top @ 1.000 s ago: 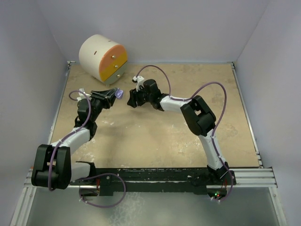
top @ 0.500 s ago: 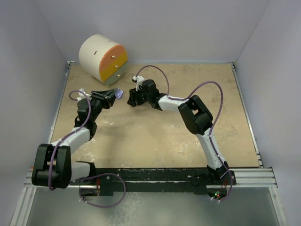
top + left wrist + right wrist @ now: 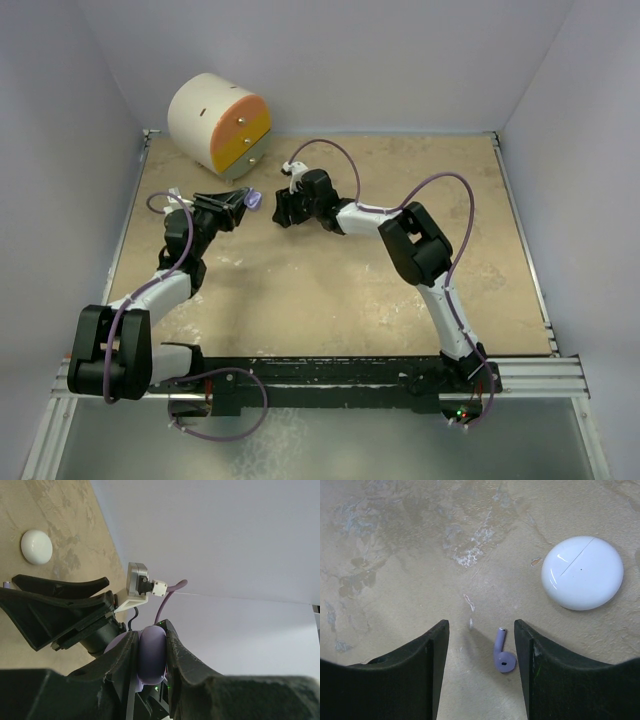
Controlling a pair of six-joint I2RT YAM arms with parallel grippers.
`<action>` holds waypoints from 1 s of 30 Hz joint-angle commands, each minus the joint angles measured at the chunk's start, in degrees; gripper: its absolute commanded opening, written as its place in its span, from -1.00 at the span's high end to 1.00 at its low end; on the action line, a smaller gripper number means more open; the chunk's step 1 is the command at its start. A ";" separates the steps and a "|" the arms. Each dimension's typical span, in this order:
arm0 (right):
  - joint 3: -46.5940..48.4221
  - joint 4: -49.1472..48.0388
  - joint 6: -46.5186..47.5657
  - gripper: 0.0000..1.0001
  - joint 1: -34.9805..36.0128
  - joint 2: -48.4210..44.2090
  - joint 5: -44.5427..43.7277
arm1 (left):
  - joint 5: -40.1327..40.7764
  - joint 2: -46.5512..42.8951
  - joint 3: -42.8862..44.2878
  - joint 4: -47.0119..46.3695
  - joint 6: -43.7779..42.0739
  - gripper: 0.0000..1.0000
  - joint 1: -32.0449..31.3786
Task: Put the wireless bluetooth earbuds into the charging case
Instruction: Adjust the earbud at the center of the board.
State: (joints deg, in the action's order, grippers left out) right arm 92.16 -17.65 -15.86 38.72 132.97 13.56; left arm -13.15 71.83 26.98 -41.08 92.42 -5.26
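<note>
A purple earbud (image 3: 503,655) lies on the table between the open jaws of my right gripper (image 3: 481,660), closer to the right finger and touching neither. A closed round white case (image 3: 582,572) lies beyond it to the right; it also shows in the left wrist view (image 3: 36,546). My left gripper (image 3: 151,631) is shut on a lilac charging case (image 3: 152,652) and holds it above the table. In the top view the left gripper (image 3: 243,201) with the lilac case (image 3: 254,199) faces the right gripper (image 3: 278,214) closely. No white earbuds are in view.
A large white cylinder with an orange and yellow face (image 3: 218,123) lies at the back left corner. Walls close the table on the left, back and right. The right gripper's black fingers (image 3: 60,600) fill the left of the left wrist view.
The right arm's elbow has shifted a little to the left and its gripper sits slightly lower over the table. The left gripper still holds the lilac case in the same place.
</note>
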 commanded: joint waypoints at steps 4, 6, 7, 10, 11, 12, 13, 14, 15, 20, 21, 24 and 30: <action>1.01 3.88 3.05 -0.15 0.26 -0.13 1.62 | -0.48 -0.55 1.25 -2.21 0.01 1.00 0.51; 1.12 4.63 3.95 -0.15 0.23 0.05 2.53 | -0.28 -0.82 1.09 -2.09 -0.01 1.00 0.51; 1.16 5.01 4.48 -0.15 0.22 0.14 3.27 | -0.19 -1.02 1.02 -1.97 -0.01 1.00 0.51; 1.57 6.68 6.21 -0.15 0.37 0.70 5.12 | -0.12 -1.33 0.81 -1.78 -0.01 1.00 0.51; 1.61 7.19 6.85 -0.15 0.39 0.77 5.84 | -0.01 -1.46 0.72 -1.73 0.03 1.00 0.51; 1.55 7.92 7.48 -0.14 0.41 0.82 6.48 | 0.03 -1.58 0.60 -1.68 0.03 1.00 0.51; 1.48 8.18 8.17 -0.14 0.48 0.88 7.25 | 0.06 -1.73 0.61 -1.64 0.04 1.00 0.51; 1.45 8.97 8.93 -0.13 0.53 0.97 7.95 | 0.13 -1.78 0.54 -1.56 0.04 1.00 0.51; 1.32 9.60 9.81 -0.13 0.56 1.05 8.59 | 0.17 -1.93 0.57 -1.56 0.04 1.00 0.51; 0.62 12.44 13.76 -0.10 0.80 1.24 11.15 | 0.24 -2.03 0.51 -1.41 0.04 1.00 0.51; 0.51 13.15 15.11 -0.10 0.79 1.24 11.31 | 0.26 -2.12 0.50 -1.34 0.04 1.00 0.51; 0.36 16.07 17.91 -0.08 0.75 1.37 11.15 | 0.35 -2.28 0.44 -1.21 0.07 1.00 0.51; -1.00 21.29 23.31 -0.04 0.75 0.81 9.40 | 0.40 -2.56 0.27 -1.00 0.15 1.00 0.51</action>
State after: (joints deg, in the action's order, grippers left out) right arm 93.54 -10.35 2.81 38.94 132.94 23.66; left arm -13.08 71.16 26.98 -40.88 92.42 -5.26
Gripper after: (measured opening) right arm 0.526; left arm 0.246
